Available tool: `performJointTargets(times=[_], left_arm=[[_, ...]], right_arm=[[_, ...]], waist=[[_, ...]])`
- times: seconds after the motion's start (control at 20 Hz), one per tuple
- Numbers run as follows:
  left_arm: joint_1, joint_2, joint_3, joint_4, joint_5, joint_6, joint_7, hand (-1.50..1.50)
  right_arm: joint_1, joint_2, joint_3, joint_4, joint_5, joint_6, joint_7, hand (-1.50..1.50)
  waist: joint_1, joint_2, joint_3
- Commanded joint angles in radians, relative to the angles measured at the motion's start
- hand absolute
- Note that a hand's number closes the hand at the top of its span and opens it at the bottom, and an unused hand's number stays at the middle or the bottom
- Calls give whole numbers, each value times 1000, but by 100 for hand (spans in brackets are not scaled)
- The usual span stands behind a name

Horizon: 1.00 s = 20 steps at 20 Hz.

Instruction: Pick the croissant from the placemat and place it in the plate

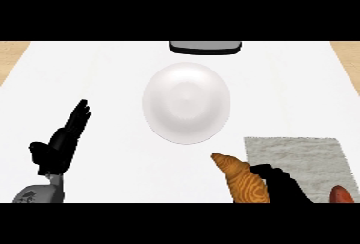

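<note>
Item: croissant, just left of placemat, below and right of plate at middle of desk. Right robot hand: fingers curled round croissant's right side, grasping it. Left robot hand: far left, fingers straight, released.

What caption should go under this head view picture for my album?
The right robot hand holds the croissant by the placemat, short of the white plate.

White counter fills the view, tan wood at both far corners.
</note>
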State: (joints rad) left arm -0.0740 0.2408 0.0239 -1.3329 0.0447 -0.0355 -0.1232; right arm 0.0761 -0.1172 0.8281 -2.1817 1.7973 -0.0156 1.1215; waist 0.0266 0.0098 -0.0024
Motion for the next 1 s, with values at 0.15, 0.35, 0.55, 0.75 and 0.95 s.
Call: performJointTargets(times=[0.15, 0.35, 0.55, 0.75, 0.95], left_arm=[[4, 16, 4, -6, 9, -30, 0, 0], [-36, -2, 5, 47, -1, -20, -31, 0], [-51, -14, -14, 35, -14, -14, 1, 0], [7, -17, -25, -26, -15, -14, -2, 0], [-39, -24, -18, 28, -20, -7, -12, 0]], right_arm=[[-328, 114, -174, 208, -257, 23, 176, 150], [-532, 116, -278, 416, -370, -59, 172, 150], [-634, 116, -320, 629, -451, -188, 168, 150], [-760, 117, -352, 783, -511, -236, 196, 150], [-742, 117, -456, 828, -503, -436, 184, -150]], waist=[[32, 5, 1], [31, 9, 1], [27, 6, 2], [47, 1, 3], [46, 13, 3]])
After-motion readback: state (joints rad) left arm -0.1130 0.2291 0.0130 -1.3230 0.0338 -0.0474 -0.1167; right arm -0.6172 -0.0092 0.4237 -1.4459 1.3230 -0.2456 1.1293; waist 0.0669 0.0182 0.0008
